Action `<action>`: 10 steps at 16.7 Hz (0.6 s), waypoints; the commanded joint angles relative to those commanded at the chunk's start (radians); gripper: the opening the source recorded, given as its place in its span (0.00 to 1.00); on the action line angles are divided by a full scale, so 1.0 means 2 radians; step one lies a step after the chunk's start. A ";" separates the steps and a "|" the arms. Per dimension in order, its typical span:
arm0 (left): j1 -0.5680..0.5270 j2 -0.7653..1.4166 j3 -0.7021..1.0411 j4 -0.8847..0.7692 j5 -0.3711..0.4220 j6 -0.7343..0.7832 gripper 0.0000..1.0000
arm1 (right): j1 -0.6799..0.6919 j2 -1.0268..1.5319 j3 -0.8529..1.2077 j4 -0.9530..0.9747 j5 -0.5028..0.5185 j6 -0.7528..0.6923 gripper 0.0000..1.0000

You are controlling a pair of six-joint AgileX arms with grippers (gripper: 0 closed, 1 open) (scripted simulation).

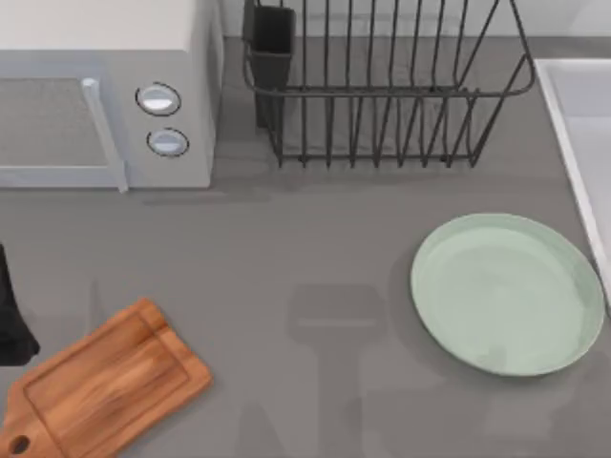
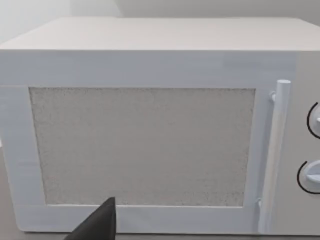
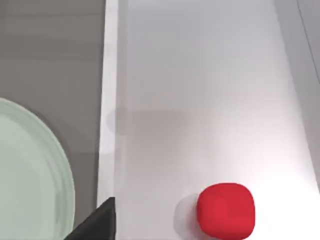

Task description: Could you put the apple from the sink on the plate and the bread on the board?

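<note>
- One microwave (image 1: 105, 91) stands at the far left of the grey desk (image 1: 315, 248), its door shut, with one upright handle (image 2: 276, 155) and two round dials (image 1: 158, 99) on the door's right.
- One left arm (image 1: 11, 315) shows as a dark shape at the left edge; whether the left tool (image 2: 97, 222) is spread or pressed together, I cannot tell.
- One brown wooden board (image 1: 105, 382) lies bare at the near left, set at an angle, with a grooved border and a holed handle.
- One black wire dish rack (image 1: 382, 86) stands at the far middle.
- One pale green round plate (image 1: 506, 291), with a low rim, lies bare at the right.
- One white sink (image 1: 582, 143) sits at the right edge, just beside the plate.
- One small bright red apple (image 3: 225, 210) rests on the sink floor.
- The right tool (image 3: 97, 222) hangs over the sink rim; I cannot tell its spread.
</note>
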 joint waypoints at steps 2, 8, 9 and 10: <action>0.000 0.000 0.000 0.000 0.000 0.000 1.00 | -0.014 0.106 0.069 -0.051 0.000 -0.013 1.00; 0.000 0.000 0.000 0.000 0.000 0.000 1.00 | -0.052 0.389 0.251 -0.185 0.000 -0.049 1.00; 0.000 0.000 0.000 0.000 0.000 0.000 1.00 | -0.056 0.424 0.274 -0.202 0.000 -0.053 1.00; 0.000 0.000 0.000 0.000 0.000 0.000 1.00 | -0.060 0.454 0.294 -0.216 0.000 -0.057 1.00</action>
